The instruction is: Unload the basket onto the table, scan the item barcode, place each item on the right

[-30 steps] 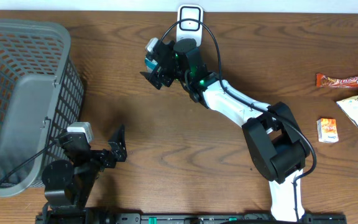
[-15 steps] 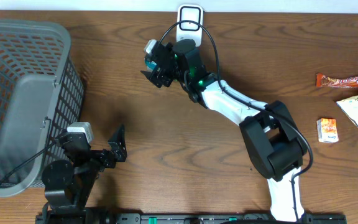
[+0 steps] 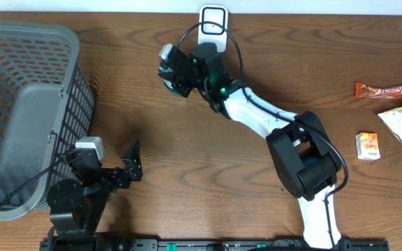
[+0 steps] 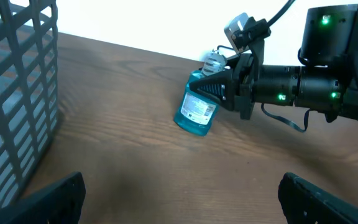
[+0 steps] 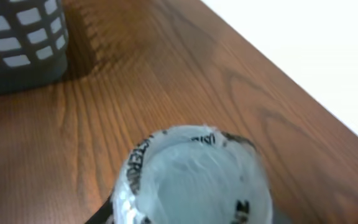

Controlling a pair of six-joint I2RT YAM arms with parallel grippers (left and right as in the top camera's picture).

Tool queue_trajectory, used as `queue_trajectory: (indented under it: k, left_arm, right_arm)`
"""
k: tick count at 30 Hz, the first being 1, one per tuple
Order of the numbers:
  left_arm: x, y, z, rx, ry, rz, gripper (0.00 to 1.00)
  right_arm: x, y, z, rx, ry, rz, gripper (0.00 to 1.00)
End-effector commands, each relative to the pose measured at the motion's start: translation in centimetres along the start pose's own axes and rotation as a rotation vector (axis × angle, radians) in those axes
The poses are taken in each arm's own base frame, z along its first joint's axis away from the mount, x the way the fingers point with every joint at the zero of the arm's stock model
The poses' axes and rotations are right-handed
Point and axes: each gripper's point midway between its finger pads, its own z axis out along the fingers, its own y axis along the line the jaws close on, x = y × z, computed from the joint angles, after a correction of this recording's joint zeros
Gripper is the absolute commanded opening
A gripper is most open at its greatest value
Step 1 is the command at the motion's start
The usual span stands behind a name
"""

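Pickup step: your right claw seems clamped on the bottle at twelve o'clock; next, lift its label toward the scanner.

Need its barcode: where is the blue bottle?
Centre of the left wrist view: the blue bottle leans on the table, neck in the right end effector.

Right arm stretched out long, right gripper clamping the bottle between its jaws; left gripper hangs back, jaws wide apart.

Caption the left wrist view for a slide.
Right gripper clasps a tilted blue bottle on a wooden table, gray basket nearby.
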Motion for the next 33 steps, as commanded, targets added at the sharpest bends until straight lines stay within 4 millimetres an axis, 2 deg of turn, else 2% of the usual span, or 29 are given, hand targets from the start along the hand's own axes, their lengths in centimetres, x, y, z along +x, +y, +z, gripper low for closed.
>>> queue_trajectory:
  k: [1, 4, 9, 17, 20, 22, 25, 29, 33]
  left_arm:
    - [0.0, -0.2, 0.0, 0.012, 0.000, -0.001, 0.99]
    - [0.0, -0.2, 0.0, 0.012, 0.000, -0.001, 0.99]
    - [0.0, -0.2, 0.0, 0.012, 0.000, -0.001, 0.99]
    - [0.0, -0.2, 0.0, 0.012, 0.000, -0.001, 0.99]
    - [0.0, -0.2, 0.0, 0.012, 0.000, -0.001, 0.99]
    - [0.0, -0.2, 0.0, 0.012, 0.000, -0.001, 0.99]
    - [0.0, -0.2, 0.0, 0.012, 0.000, -0.001, 0.99]
    - [0.0, -0.2, 0.0, 0.012, 0.000, -0.001, 0.99]
    - [0.0, -0.2, 0.0, 0.012, 0.000, -0.001, 0.99]
  right_arm:
    - [-2.9, -0.2, -0.1, -0.019, -0.046, 0.006, 0.13]
    - [-2.7, 0.0, -0.4, -0.033, 0.000, 0.025, 0.04]
    - [-2.6, 0.5, -2.0, -0.053, 0.069, 0.055, 0.01]
    - [-4.5, 1.5, -7.5, -0.099, 0.150, 0.110, 0.01]
    - [-5.6, 3.5, -10.3, -0.261, 0.133, 0.169, 0.01]
    - [-7.0, 5.6, -12.6, -0.452, 0.071, 0.228, 0.01]
    - [-9.1, 7.0, -16.1, -0.711, -0.040, 0.349, 0.01]
    - [-10.1, 6.3, -19.1, -0.868, -0.074, 0.531, 0.01]
    - [-9.9, 5.2, -19.6, -0.866, -0.058, 0.608, 0.01]
